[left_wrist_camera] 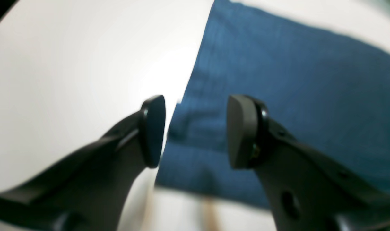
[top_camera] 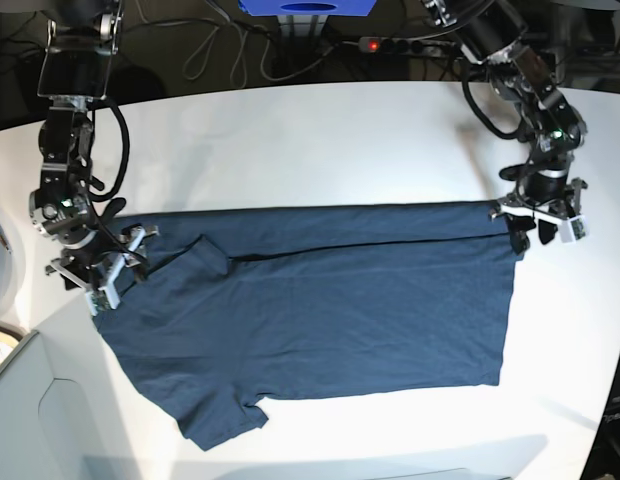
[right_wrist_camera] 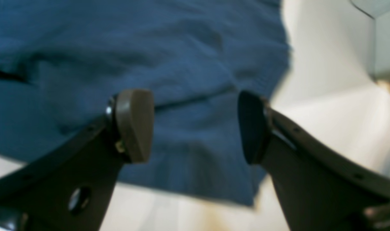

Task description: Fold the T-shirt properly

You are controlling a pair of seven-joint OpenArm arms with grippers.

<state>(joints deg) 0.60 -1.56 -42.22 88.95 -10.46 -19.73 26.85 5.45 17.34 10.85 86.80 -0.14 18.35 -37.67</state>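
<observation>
The dark navy T-shirt (top_camera: 330, 320) lies flat across the white table (top_camera: 320, 140). Its far long edge is folded over along a crease, and one sleeve sticks out at the near left. My left gripper (top_camera: 531, 232) is open over the shirt's far right corner. In the left wrist view the left gripper (left_wrist_camera: 198, 131) straddles the cloth edge (left_wrist_camera: 278, 96) with nothing between its pads. My right gripper (top_camera: 108, 284) is open at the shirt's left end. In the right wrist view the right gripper (right_wrist_camera: 193, 126) hovers over wrinkled cloth (right_wrist_camera: 150, 48), holding nothing.
Cables and a power strip (top_camera: 390, 44) lie behind the table's far edge, near a blue box (top_camera: 308, 8). A pale grey bin (top_camera: 30, 420) stands at the near left corner and also shows in the right wrist view (right_wrist_camera: 384, 38).
</observation>
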